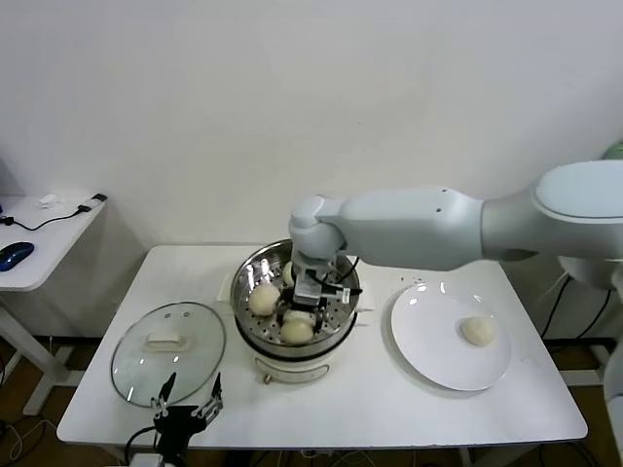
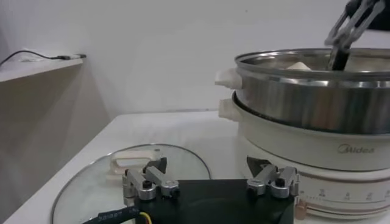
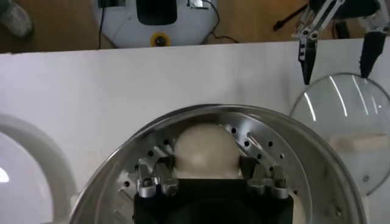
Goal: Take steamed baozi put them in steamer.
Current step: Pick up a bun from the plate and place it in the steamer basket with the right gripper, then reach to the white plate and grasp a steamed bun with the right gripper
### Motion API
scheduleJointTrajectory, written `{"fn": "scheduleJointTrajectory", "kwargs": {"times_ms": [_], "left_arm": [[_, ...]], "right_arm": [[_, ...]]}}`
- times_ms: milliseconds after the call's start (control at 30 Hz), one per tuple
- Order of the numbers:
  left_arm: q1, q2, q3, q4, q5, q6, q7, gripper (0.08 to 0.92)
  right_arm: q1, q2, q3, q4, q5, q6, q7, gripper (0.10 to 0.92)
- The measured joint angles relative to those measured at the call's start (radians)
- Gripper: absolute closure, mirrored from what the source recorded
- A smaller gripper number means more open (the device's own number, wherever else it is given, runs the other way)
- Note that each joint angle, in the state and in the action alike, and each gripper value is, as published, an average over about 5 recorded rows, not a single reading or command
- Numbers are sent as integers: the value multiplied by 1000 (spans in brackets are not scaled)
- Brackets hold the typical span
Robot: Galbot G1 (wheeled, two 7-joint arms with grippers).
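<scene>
Baozi [image 3: 204, 148] between right jaws, inside steamer [image 3: 317, 158]

Steamer [image 1: 255, 275]: shiny stainless metal w/ perforated tray, glossy white plastic base. Baozi [image 1: 263, 299]: smooth matt cream dough. Lid [image 1: 167, 352]: clear glass, metal rim, white plastic handle. Plate [image 1: 433, 336]: glossy white. Surface [image 1: 370, 394]: smooth matt white. Right arm shell: smooth white plastic, slight sheen.
</scene>
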Motion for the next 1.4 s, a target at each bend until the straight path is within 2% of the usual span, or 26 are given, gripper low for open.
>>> {"fn": "scheduleJointTrajectory", "kwargs": {"times_ms": [100,300,700,1067,1200,1400], "left_arm": [[-1,0,1,0,0,0,0,177],[-2,-1,5,0,0,1,0,177],[-16,1,-5,8,-8,5,3,177],[-33,8,-4,17,-14,11,6,177],[-40,6,-3,20,-14,16,8,177],[-36,5,-5,22,-6,24,11,177]], "right_arm": [[-14,6,5,-23,-5,16,6,308],[-19,4,16,-49,6,48,4,209],[97,-110,32,-78,133,64,-61,203],[279,-391,-167,-98,340,-164,-113,203],[272,-510,-221,-103,346,-242,-114,203],[147,-646,-178,-145,278,-331,-100,203]]}}
